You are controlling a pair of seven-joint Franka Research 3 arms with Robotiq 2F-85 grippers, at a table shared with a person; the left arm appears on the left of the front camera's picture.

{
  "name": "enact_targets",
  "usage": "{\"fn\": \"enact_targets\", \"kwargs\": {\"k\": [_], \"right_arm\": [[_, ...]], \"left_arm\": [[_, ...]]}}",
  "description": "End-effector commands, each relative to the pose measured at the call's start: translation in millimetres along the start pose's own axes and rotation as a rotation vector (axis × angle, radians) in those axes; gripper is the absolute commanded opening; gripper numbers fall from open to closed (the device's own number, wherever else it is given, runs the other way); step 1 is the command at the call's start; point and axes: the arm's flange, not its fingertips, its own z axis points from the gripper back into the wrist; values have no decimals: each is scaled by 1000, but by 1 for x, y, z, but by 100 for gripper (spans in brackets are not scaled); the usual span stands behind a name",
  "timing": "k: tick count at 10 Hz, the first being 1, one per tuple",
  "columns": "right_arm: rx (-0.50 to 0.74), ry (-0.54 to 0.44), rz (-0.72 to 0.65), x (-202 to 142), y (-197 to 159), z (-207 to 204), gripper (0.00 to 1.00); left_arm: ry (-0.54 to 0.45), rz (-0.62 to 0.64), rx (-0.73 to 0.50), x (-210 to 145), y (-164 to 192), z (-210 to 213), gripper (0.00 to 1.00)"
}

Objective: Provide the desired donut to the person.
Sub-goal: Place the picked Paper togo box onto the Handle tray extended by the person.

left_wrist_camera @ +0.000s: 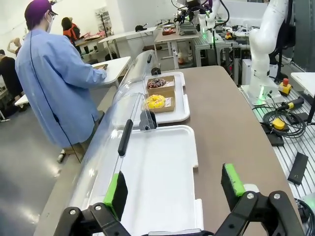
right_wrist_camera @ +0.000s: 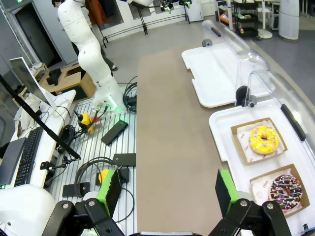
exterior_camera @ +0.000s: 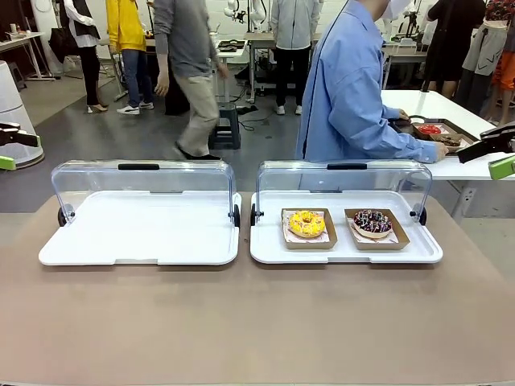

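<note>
Worktop (exterior_camera: 257, 322) brown, runs across my front view. Two white trays sit directly on it, side by side, nearly touching, clear lids tipped up at far edge. Left tray (exterior_camera: 141, 233) bare. Right tray (exterior_camera: 346, 251) carries two cardboard holders: yellow donut (exterior_camera: 306, 223) left, chocolate sprinkled donut (exterior_camera: 372, 221) right, just beside each other.

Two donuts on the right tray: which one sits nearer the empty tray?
The yellow-iced donut; it sits on the side toward the empty tray, while the chocolate sprinkled donut lies beyond it, toward the table's right end.
</note>
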Motion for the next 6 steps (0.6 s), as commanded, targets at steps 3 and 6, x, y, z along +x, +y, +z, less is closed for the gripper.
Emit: {"fn": "enact_targets", "kwargs": {"k": [3, 6], "right_arm": [[8, -9, 17, 0, 0, 0, 100], [8, -9, 17, 0, 0, 0, 100]], "left_arm": [[-11, -4, -5, 0, -2, 1, 100], [-11, -4, -5, 0, -2, 1, 100]]}}
